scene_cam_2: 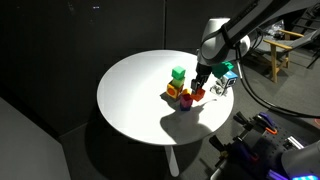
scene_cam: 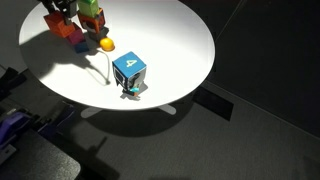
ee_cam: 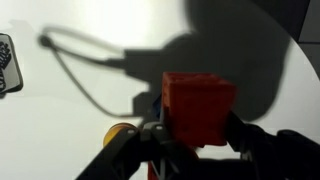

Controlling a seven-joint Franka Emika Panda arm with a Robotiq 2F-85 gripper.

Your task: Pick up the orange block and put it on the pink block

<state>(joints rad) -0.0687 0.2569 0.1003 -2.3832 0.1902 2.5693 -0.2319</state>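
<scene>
Hand, exterior: hand (scene_cam: 60, 14) hangs over the blocks at 11 o'clock of the bench (scene_cam: 180, 45).
Block, exterior: orange block (scene_cam_2: 198, 96) sits in the hand (scene_cam_2: 200, 90).
Wrist: hand (ee_cam: 198, 128) is clamped on the flat sides of the orange block (ee_cam: 198, 103).
Handling: probably light, stiff and smooth; hold it at the middle.

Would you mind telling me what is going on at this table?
The robot arm's tool is closed on the orange block, low over the white table. The pink block sits just beside it, near a stack topped by a green block, so the placing looks not yet done. The blue cube stands apart.
</scene>
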